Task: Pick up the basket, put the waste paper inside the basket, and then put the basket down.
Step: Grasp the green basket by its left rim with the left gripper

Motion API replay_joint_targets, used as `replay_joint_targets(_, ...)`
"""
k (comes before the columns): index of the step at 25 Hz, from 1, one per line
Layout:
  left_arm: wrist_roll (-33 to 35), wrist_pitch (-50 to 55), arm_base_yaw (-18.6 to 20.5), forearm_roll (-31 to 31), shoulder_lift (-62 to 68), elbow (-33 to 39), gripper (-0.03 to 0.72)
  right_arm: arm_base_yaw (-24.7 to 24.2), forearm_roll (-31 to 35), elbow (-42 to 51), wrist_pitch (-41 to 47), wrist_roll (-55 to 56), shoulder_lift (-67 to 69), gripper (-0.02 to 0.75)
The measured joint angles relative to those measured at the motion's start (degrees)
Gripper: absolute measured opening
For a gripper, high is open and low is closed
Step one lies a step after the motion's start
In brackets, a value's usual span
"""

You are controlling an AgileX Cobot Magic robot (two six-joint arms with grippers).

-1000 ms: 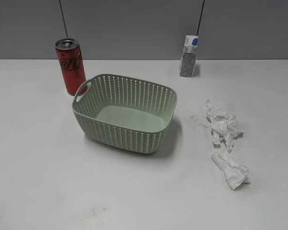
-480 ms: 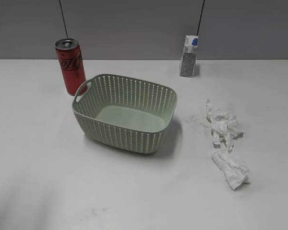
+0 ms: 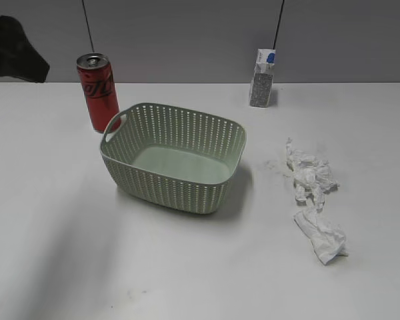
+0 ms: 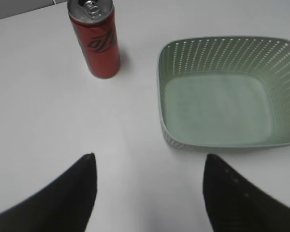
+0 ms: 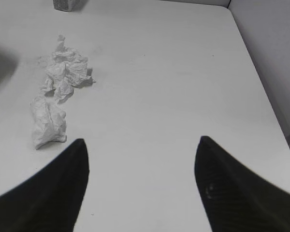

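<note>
The pale green basket (image 3: 177, 157) stands empty in the middle of the white table; it also shows in the left wrist view (image 4: 222, 92). Two crumpled white paper wads lie to its right: one (image 3: 308, 173) farther back, one (image 3: 322, 237) nearer. Both show in the right wrist view, the farther wad (image 5: 65, 72) and the nearer wad (image 5: 48, 121). My left gripper (image 4: 150, 166) is open and empty above bare table, short of the basket's left end. A dark part of the left arm (image 3: 13, 57) shows at the top left. My right gripper (image 5: 140, 150) is open and empty, right of the paper.
A red soda can (image 3: 98, 92) stands behind the basket's left end, close to its handle, and shows in the left wrist view (image 4: 95, 38). A small white-and-grey carton (image 3: 262, 87) stands at the back right. A grey wall (image 5: 266, 58) borders the table's right edge.
A dark part of the left arm has come into the exterior view at the top left, and a shadow has spread over the table's left. The basket, paper and can have not moved.
</note>
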Motion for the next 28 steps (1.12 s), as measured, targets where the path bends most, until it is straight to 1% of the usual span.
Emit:
replay_joint_targets(5,0.0,2.0,-0.5,-0.6,9.1,-7.0,0.523,0.0,0.0,0.0,0.0,0.0,0.0,0.519)
replay_joint_targets(12,0.0,6.3,-3.6,-0.5,20.5,-15.1,0.523,0.0,0.0,0.0,0.0,0.0,0.0,0.519)
replay_joint_targets(19,0.0,8.3,-3.8,1.1,30.7,-22.5,0.523,0.0,0.0,0.0,0.0,0.0,0.0,0.519)
replay_joint_targets(23,0.0,8.7,-3.8,1.3,35.3,-24.1,0.523,0.0,0.0,0.0,0.0,0.0,0.0,0.519)
replay_joint_targets(28,0.0,7.3,-4.0,1.4,40.2,-24.2,0.523,0.0,0.0,0.0,0.0,0.0,0.0,0.519)
